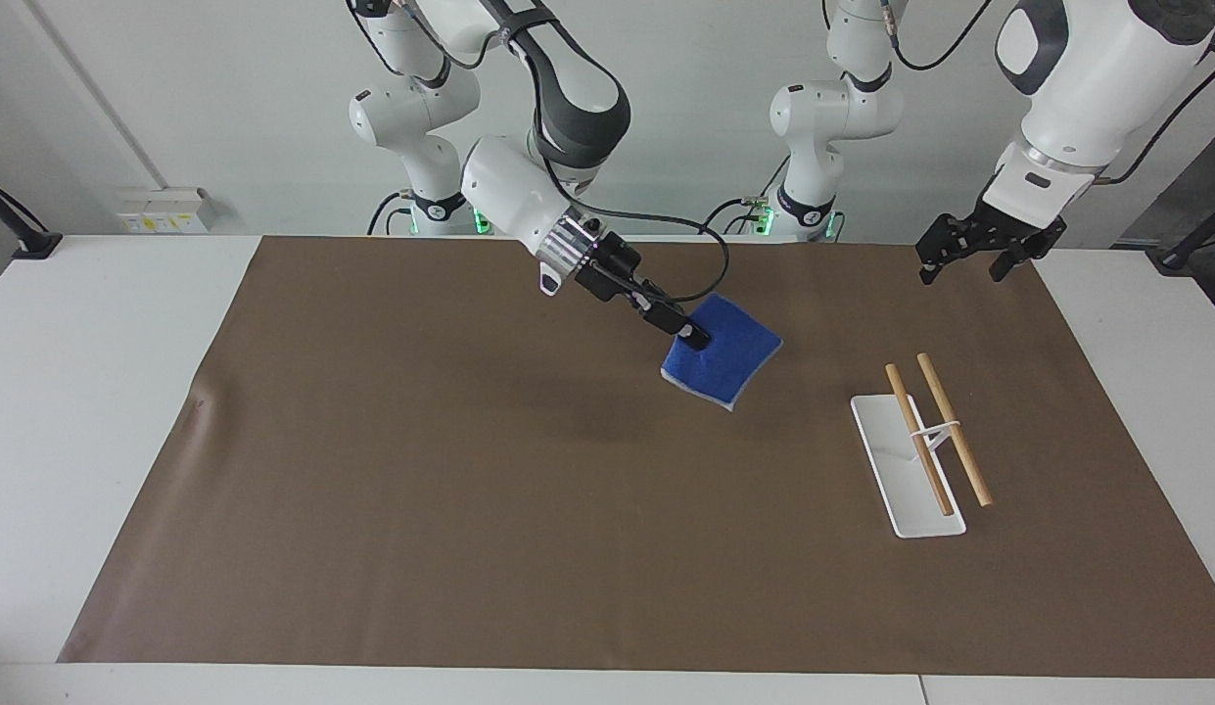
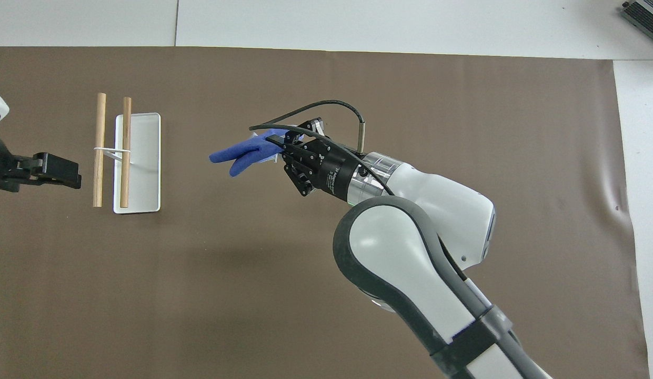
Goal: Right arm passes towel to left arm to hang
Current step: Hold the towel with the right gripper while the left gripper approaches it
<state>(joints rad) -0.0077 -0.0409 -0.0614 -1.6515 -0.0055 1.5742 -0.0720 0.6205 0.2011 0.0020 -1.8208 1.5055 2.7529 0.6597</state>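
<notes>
We see the right arm (image 1: 514, 191) stretched out over the middle of the brown table mat (image 1: 450, 490), its right gripper (image 1: 693, 339) clamped tight on one corner of the towel (image 1: 726, 357); the bright-blue cloth hangs in the air below the fingertips, clear of the mat, with its pale grey edging showing along the lower border; in the overhead view the towel (image 2: 247, 153) droops in two folds away from the gripper (image 2: 278, 141), pointing toward the left arm's end of the table. We find the rack there: a white tray base (image 1: 896, 470) lying flat on the mat, with two wooden rods (image 1: 950, 426) held side by side above it on a thin white bracket; the towel is well apart from this rack. The left arm (image 1: 1082, 88) waits above the mat's corner near its own base; its left gripper (image 1: 969, 257) hangs with the fingers spread apart and nothing between them, and in the overhead view it (image 2: 55, 171) sits just beside the rods (image 2: 99, 150), holding nothing.
</notes>
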